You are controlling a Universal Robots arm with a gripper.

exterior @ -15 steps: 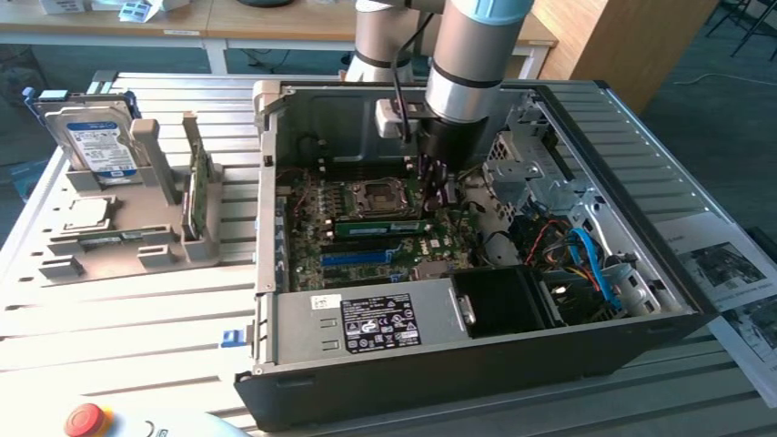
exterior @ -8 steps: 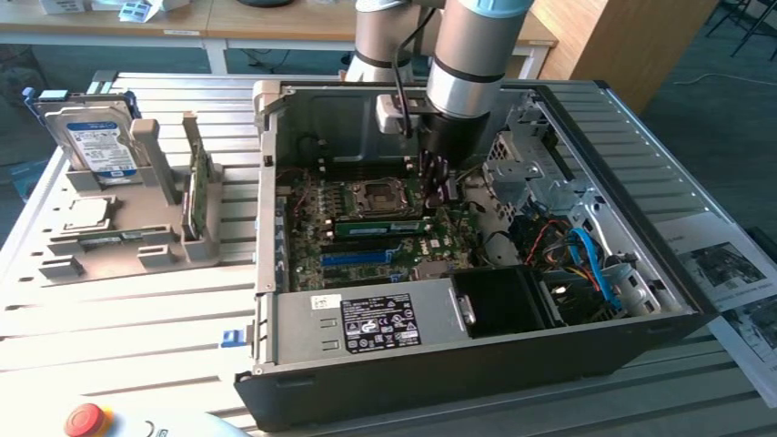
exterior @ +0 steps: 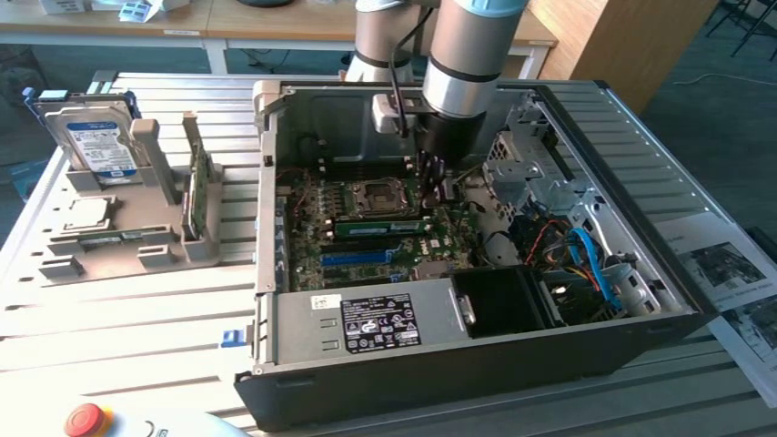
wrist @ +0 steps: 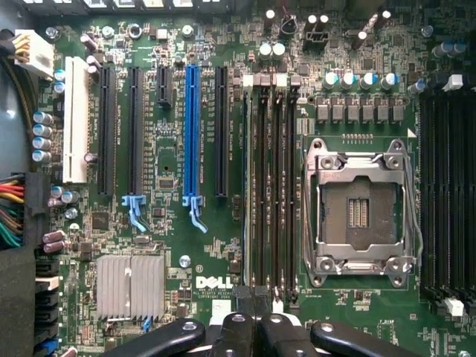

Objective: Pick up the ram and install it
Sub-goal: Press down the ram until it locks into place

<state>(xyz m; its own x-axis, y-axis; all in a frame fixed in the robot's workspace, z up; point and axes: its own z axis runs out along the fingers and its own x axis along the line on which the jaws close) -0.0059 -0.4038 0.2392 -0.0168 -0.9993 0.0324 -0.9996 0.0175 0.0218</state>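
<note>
A green ram stick stands on edge in a motherboard slot, between the CPU socket and the blue slot strip. Another thin green board stands upright in the grey holder at the exterior view's left. My gripper hangs inside the open computer case, just above the board and beside the seated stick. In the wrist view the gripper is shut with nothing between its fingers. It sits over the end of the black memory slots, beside the empty CPU socket.
The case walls surround the motherboard. A power supply fills the near side, and cables with a drive cage crowd the exterior view's right. The grey holder also carries a blue-labelled hard drive. A red stop button sits near the front.
</note>
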